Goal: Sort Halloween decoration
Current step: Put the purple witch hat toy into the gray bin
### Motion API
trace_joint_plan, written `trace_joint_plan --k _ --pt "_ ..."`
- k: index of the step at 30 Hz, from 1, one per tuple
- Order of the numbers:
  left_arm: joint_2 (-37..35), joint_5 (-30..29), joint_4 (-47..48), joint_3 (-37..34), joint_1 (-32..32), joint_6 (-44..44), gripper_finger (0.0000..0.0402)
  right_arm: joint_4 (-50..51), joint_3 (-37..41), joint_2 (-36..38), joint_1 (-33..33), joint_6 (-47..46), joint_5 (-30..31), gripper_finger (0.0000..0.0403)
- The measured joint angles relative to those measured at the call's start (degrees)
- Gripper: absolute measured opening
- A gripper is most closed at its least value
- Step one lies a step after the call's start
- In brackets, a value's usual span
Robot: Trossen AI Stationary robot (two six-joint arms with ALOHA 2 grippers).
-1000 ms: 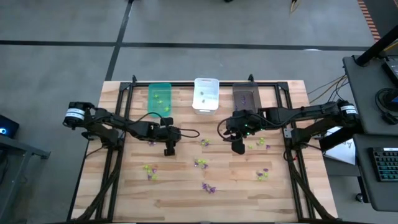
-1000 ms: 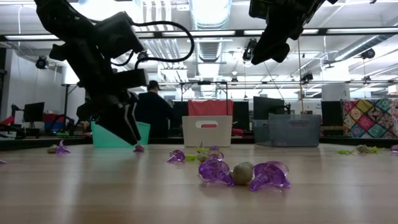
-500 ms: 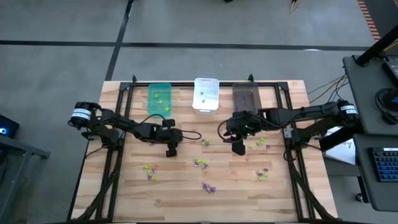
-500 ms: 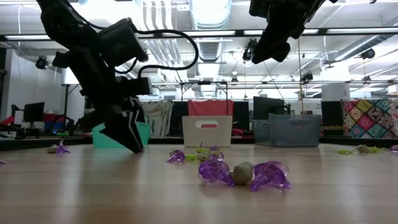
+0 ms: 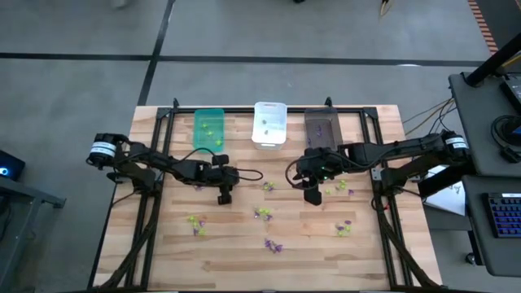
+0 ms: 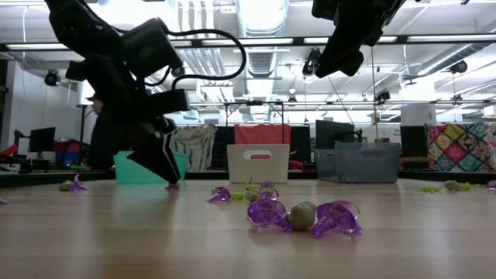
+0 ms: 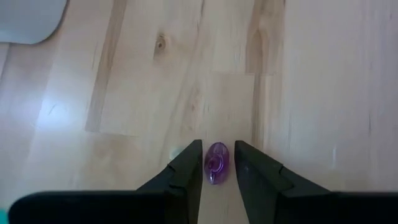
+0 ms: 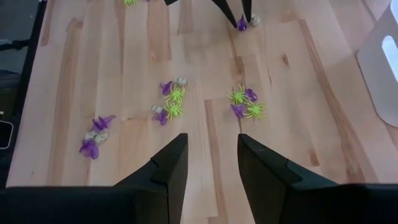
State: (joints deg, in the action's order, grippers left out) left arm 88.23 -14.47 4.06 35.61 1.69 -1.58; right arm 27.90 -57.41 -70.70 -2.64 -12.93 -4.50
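Wooden slatted desk [image 5: 244, 236] is seen under both arms, with a green bin [image 5: 208, 129], a white bin [image 5: 269, 123] and a dark grey bin [image 5: 322, 127] set along its far edge. Left claw [image 7: 216, 163] is lowered to the desk, its fingers [image 7: 189, 163] set just beside a purple trinket [image 7: 216, 162] on either side; a firm grasp cannot be told. Right claw [image 8: 210, 160] is held above the desk, released and holding nothing. Purple and yellow-green trinkets [image 8: 245, 102] are scattered in small clusters across the desk between the arms
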Motion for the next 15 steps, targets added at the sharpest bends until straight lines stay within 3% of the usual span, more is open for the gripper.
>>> trace_joint_plan --k 15 --pt "-0.1 0.0 1.2 -0.1 0.0 0.0 0.0074 0.0 0.0 0.0 -0.3 -0.2 0.0 0.0128"
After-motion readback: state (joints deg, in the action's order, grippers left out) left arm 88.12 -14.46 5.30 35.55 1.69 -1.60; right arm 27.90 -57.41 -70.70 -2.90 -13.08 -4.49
